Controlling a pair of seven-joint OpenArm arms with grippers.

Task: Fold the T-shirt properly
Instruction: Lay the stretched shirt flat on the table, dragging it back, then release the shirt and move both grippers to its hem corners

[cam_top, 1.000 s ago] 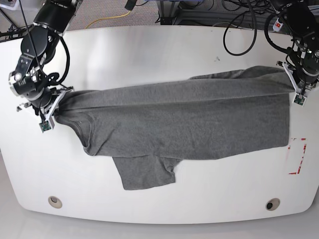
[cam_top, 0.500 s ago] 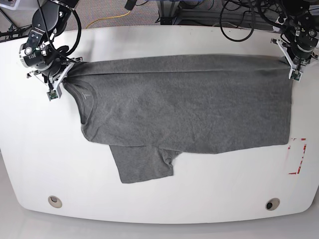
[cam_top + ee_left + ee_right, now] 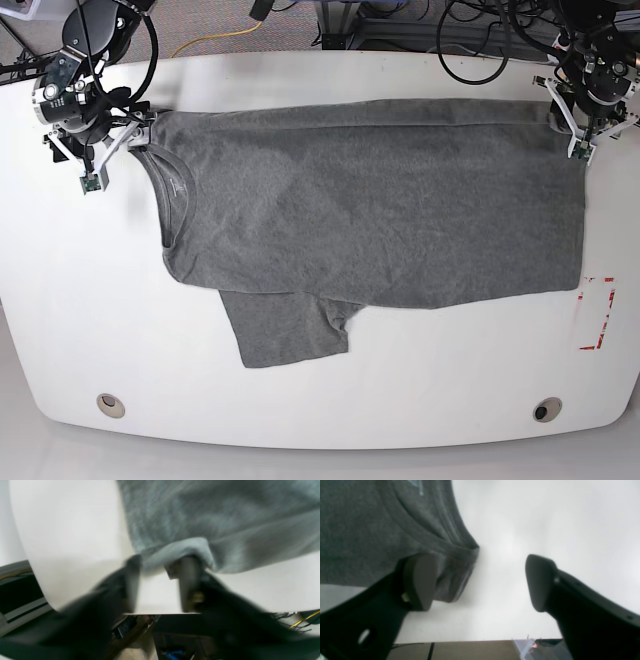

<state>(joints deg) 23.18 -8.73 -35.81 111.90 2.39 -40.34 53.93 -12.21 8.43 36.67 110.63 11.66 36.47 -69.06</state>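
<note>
Nearest the front edge of the white table (image 3: pixel 320 400) sit two round holes, one toward each front corner (image 3: pixel 111 405), and a red tape mark (image 3: pixel 597 312) lies by the edge on the left arm's side. Just beyond, one short sleeve (image 3: pixel 290 328) of the grey T-shirt (image 3: pixel 370 215) sticks out toward the front, lying flat. The body of the shirt spreads flat across the middle of the table, collar (image 3: pixel 165 190) toward the right arm's side, its far edge running close to the table's back edge.

At the far corners stand both arms. The right gripper (image 3: pixel 480 580) has its fingers wide apart, one pad (image 3: pixel 420 580) over the cloth by the collar, the other over bare table; nothing is clamped. The left gripper (image 3: pixel 160 580) appears blurred; its fingers stand apart, and a rolled corner of the shirt's hem (image 3: pixel 180 550) touches one fingertip (image 3: pixel 187 570). That corner is being let go.
</note>
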